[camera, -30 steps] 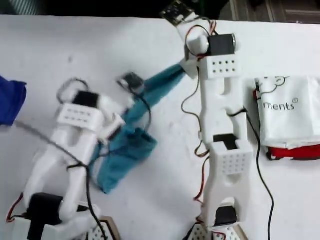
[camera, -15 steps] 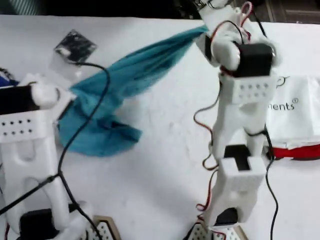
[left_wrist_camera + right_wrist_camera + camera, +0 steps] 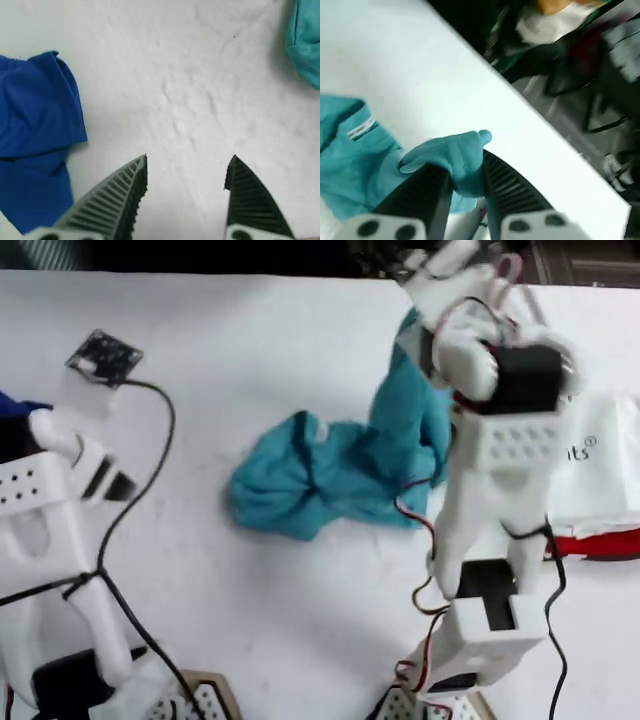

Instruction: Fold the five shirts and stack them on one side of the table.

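Right pincer [image 3: 467, 182] clamps a bunch of the teal shirt [image 3: 330, 475], the rest heaped on the counter [image 3: 300, 620]. Left pincer [image 3: 187, 170] hangs wide open, blue shirt [image 3: 35, 115] nearby.

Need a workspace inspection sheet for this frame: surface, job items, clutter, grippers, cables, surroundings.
Surface: white table, no stains seen.
Job's things: teal shirt crumpled mid-table, one end lifted; blue shirt bunched at the left edge; white shirt folded on top of a red shirt at the right edge.
Clutter: nothing seen.
Grippers: left gripper open over table beside the blue shirt; right gripper shut on the teal shirt.
Cables: black cable loops along the left arm; red wires hang by the right arm, close to the teal shirt.
Surroundings: dark blurred items beyond the far edge.
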